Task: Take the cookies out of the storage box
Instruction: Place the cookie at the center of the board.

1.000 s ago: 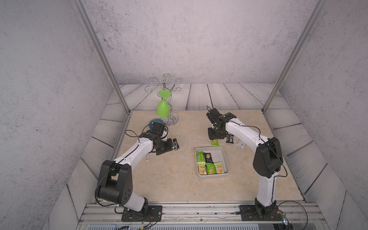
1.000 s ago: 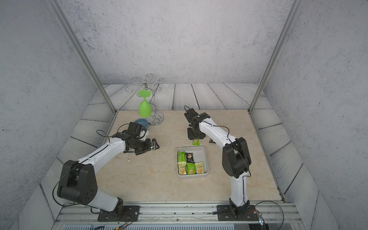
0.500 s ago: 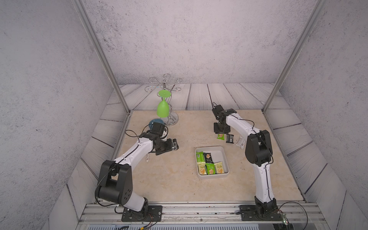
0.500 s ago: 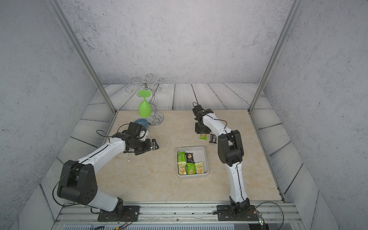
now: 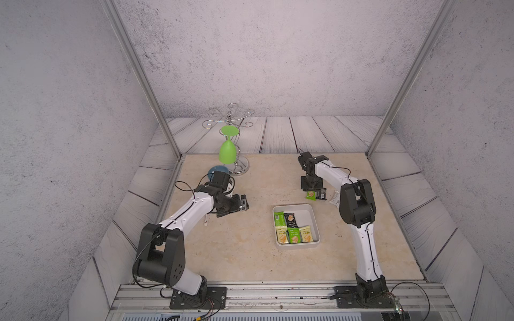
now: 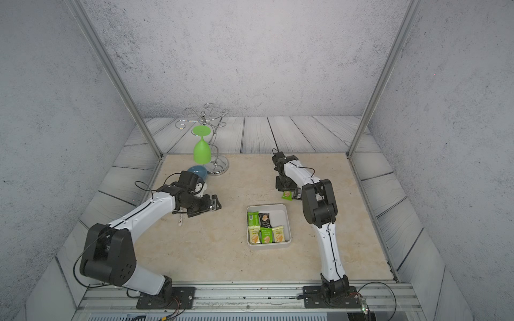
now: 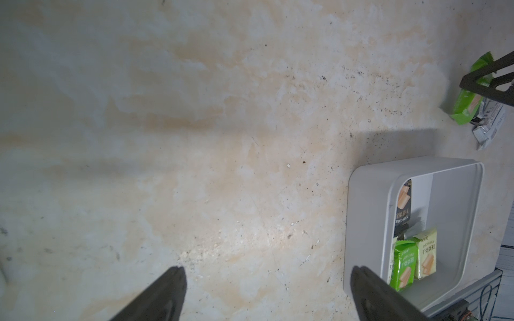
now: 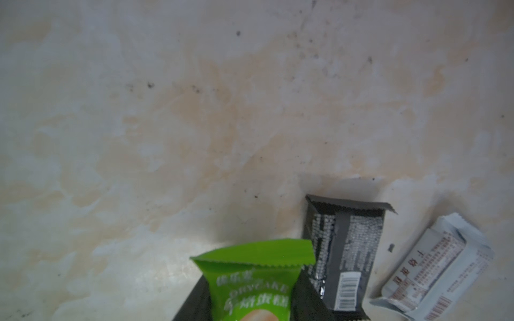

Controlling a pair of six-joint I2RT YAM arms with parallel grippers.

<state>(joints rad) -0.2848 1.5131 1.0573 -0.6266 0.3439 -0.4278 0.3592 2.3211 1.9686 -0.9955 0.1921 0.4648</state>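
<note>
The white storage box (image 5: 316, 222) stands on the table, right of centre, in both top views (image 6: 288, 222). Several cookies lie in it, among them a green packet (image 5: 278, 219), a black one (image 5: 290, 219) and a pale yellow one (image 5: 305, 234). Just beyond the box, my right gripper (image 5: 311, 192) is shut on a green cookie packet (image 8: 253, 280), held low over the table. A black packet (image 8: 345, 250) and a white packet (image 8: 434, 269) lie on the table beside it. My left gripper (image 7: 267, 273) is open and empty over bare table, left of the box wall (image 7: 367, 222).
A wire rack (image 5: 230, 122) at the back left holds a green goblet (image 5: 228, 150) hanging upside down. A small blue dish (image 5: 218, 170) sits by the rack's base, behind my left arm. A small white object (image 5: 205, 221) lies under that arm.
My right gripper has carried the green packet a little to the right, next to the black packet on the table, and its elbow has swung left. The left arm has not moved.
</note>
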